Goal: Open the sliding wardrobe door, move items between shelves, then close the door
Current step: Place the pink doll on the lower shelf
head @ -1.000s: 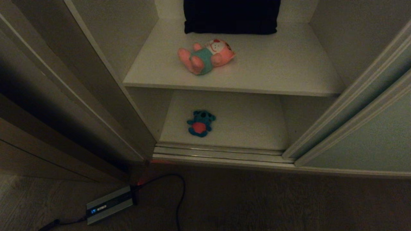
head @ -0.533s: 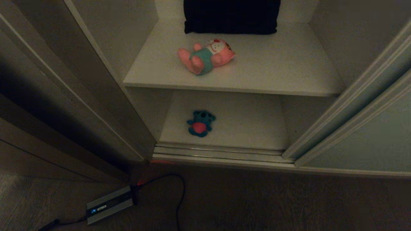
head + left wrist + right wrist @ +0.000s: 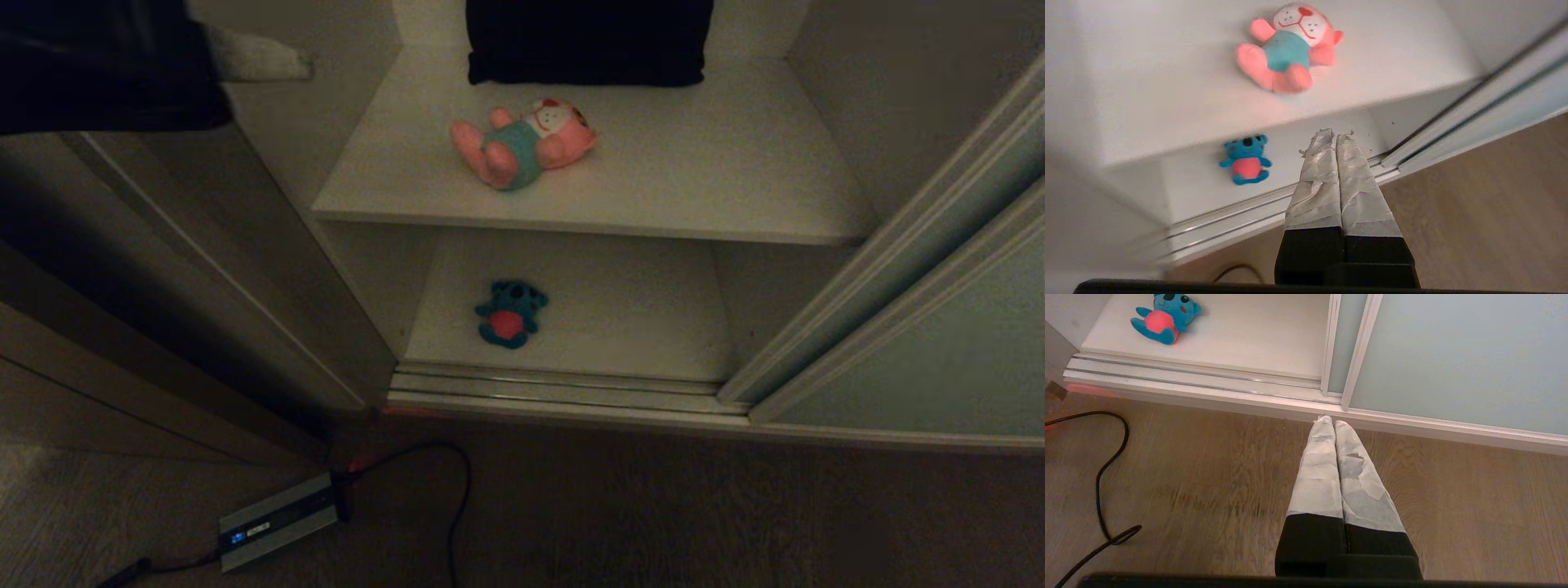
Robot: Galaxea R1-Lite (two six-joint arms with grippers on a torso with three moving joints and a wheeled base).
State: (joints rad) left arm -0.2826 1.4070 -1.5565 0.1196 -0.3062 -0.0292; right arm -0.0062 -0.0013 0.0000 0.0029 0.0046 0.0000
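Wardrobe standing open, sliding wardrobe door (image 3: 939,343) pushed off to the right of the opening, grey-green panel with pale metal frame. Two white shelves inside. Upper shelf (image 3: 694,188): pink plush toy (image 3: 522,143) lying on its back, teal outfit, white face, a bit left of the shelf's middle, well in front of a black cushion (image 3: 588,41) propped at the back wall. Lower shelf (image 3: 637,318): teal-blue plush toy (image 3: 510,314) with red belly, also lying flat, left of the middle and near the door track (image 3: 563,388) at the shelf's front edge. Almost straight below the pink one, just a level down.

Left gripper (image 3: 306,65) poking in at the top left of the head view, left of the upper shelf and apart from the pink toy, not touching anything. Taped fingers (image 3: 1327,179) pressed together in the wrist view, nothing between them, both toys visible beyond the tips.

Right gripper (image 3: 1329,420) hanging low over the wood floor (image 3: 1208,477), tips pointing at the bottom rail of the wardrobe door, not in contact as far as can be told. Fingers pressed together too, empty.

On the floor left of the wardrobe: small grey box (image 3: 277,521) with a lit indicator and a black cable (image 3: 453,498) looping off it.
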